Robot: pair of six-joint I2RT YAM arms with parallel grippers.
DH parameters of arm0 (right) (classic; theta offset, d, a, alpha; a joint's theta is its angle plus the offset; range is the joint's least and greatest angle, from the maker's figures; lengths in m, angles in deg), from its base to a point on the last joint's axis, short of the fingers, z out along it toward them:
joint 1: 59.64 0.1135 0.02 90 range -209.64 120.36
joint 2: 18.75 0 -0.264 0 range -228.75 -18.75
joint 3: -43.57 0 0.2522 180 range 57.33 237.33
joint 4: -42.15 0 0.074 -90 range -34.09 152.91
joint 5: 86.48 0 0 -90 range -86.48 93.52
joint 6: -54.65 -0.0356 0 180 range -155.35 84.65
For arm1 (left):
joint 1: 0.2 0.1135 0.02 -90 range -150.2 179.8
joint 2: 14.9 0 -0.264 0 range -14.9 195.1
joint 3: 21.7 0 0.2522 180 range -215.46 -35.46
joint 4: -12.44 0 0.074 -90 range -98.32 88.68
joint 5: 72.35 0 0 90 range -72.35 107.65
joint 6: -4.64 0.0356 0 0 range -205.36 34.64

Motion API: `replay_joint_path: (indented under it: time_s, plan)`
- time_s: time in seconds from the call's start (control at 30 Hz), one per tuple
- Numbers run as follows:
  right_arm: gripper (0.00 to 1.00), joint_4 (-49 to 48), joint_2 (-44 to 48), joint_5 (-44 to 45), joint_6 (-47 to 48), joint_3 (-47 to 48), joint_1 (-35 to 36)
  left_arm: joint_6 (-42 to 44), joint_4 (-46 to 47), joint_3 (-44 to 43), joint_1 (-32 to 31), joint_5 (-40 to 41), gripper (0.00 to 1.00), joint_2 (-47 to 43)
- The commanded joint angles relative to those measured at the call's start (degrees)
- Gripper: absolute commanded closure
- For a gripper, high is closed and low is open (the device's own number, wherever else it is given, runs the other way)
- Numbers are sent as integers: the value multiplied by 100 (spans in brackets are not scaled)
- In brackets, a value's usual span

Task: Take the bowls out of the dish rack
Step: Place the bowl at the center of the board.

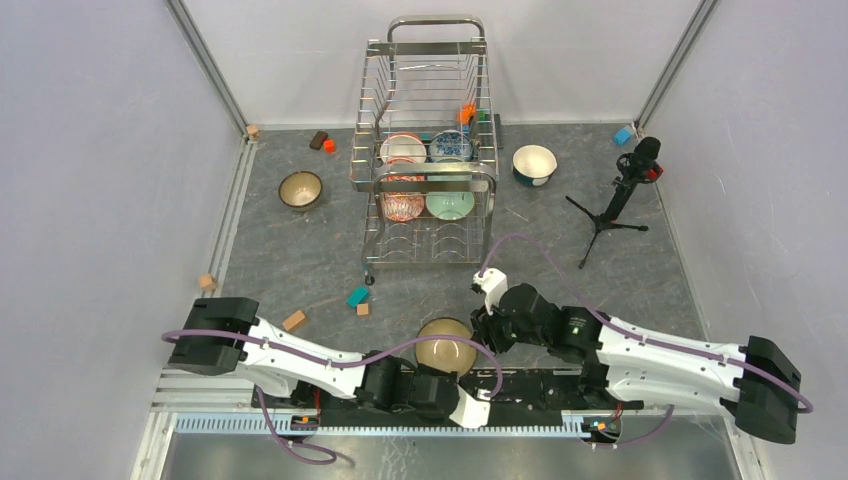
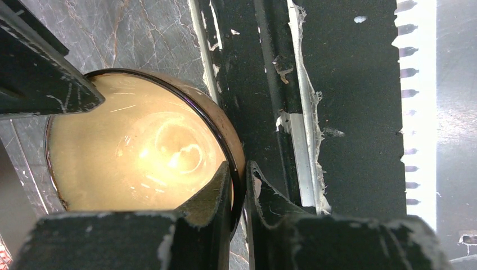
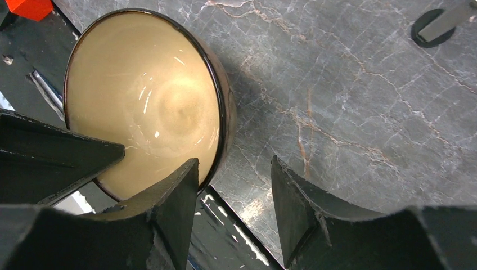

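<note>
The grey marbled surface (image 1: 300, 260) carries everything. Our left claw (image 2: 241, 188), narrow, pinches the rim of the tan bowl (image 2: 140, 152), its forearm lying low. The right claw (image 3: 235, 185) stands half-wide just beside that rim, gripping nothing, wrist bent down. It seems to be a hand-over. Next we need the right claw to close on the rim as the left lets go, with the dish rack (image 1: 430, 180) well beyond both claws.

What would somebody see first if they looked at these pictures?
Most likely the shiny tan bowl right at the front, between the two arms. The left gripper pinches its rim, and the right gripper stands open at its edge. Next comes the tall chrome dish rack in the middle of the table, with four colourful bowls inside.
</note>
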Motion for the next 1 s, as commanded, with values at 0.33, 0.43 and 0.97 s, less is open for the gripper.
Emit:
replay_joint_path:
  time_s: [0.33,0.43,0.97]
  plan:
    - [48,-209,-848,574,44,461,406,48,461,-184,-38,292,98,29]
    - [49,-178,-1027,591,68,570,443,-16,451,-221,-41,318,98,82]
    - [72,-218,-1218,715,-74,567,707,-454,298,-318,-44,539,56,113]
